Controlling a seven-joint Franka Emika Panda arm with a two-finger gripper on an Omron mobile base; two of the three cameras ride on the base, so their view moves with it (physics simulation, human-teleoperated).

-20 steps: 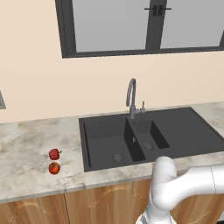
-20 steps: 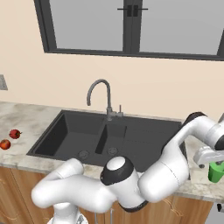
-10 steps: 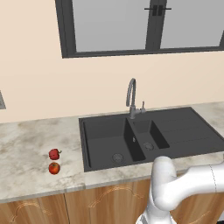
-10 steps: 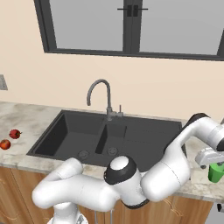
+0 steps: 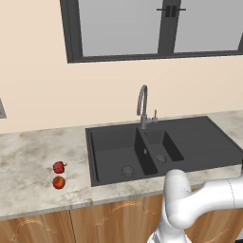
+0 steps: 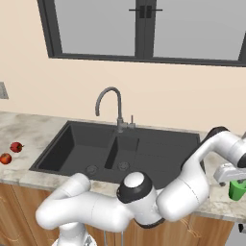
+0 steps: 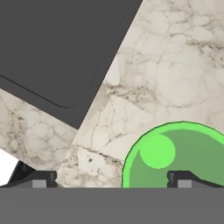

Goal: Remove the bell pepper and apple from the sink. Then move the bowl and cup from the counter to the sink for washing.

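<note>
The cup [image 7: 175, 155], a bright green, smooth, round-rimmed tumbler, is seen upright on the marbled beige counter [image 7: 166, 65] just right of the dark matte sink [image 7: 57, 43]. The gripper [image 7: 109, 179] is held above it with jaws spread wide, one fingertip over the cup's mouth, nothing grasped.

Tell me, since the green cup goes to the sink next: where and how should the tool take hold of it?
Grip the cup across its rim, coming straight down from above. It stands upright on the counter with its round mouth open toward the open tool, so one finger could go inside and one outside the wall.
</note>
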